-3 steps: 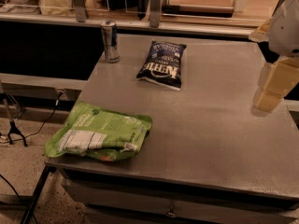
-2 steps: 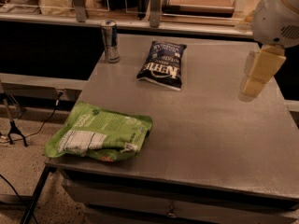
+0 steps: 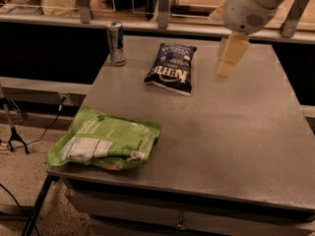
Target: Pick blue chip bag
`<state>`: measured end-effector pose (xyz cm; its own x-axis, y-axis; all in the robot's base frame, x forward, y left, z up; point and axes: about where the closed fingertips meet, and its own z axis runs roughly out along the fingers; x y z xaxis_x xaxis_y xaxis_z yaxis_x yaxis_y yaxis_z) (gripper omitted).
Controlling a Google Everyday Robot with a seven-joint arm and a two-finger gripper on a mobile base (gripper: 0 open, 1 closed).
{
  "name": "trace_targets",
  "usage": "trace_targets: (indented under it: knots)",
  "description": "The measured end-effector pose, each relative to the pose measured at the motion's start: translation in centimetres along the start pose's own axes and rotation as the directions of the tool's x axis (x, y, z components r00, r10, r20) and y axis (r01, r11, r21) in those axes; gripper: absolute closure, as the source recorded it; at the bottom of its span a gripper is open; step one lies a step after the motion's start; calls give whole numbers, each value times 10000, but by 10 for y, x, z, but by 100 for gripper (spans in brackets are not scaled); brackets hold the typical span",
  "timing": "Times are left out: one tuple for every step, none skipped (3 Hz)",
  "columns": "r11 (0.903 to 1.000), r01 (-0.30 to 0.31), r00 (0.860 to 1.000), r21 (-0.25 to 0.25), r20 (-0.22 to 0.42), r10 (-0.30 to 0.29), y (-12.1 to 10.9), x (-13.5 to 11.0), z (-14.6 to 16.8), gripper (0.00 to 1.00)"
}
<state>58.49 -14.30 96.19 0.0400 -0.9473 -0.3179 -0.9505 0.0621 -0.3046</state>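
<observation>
Lying at the table's [image 3: 236, 141] near-left corner is a light-green bag [image 3: 106, 144]. Farther back, the blue chip bag [image 3: 170, 69] lies flat, a slim can [image 3: 116, 42] standing beyond to its left. The gripper [image 3: 230, 58] hangs above the table right of the bag, holding nothing; it stands fully open. The arm [image 3: 251, 4] slants down, cut off at the top edge.
</observation>
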Motion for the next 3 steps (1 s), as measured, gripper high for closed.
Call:
trace_targets:
  knots:
    - [9993, 115, 9968, -343, 799, -88, -23, -17, 38, 0]
    - [9965, -268, 9843, -789, 1717, 401, -39, -26, 80, 0]
    - [9921, -659, 9682, -1071, 2336, 895, -45, -36, 103, 0]
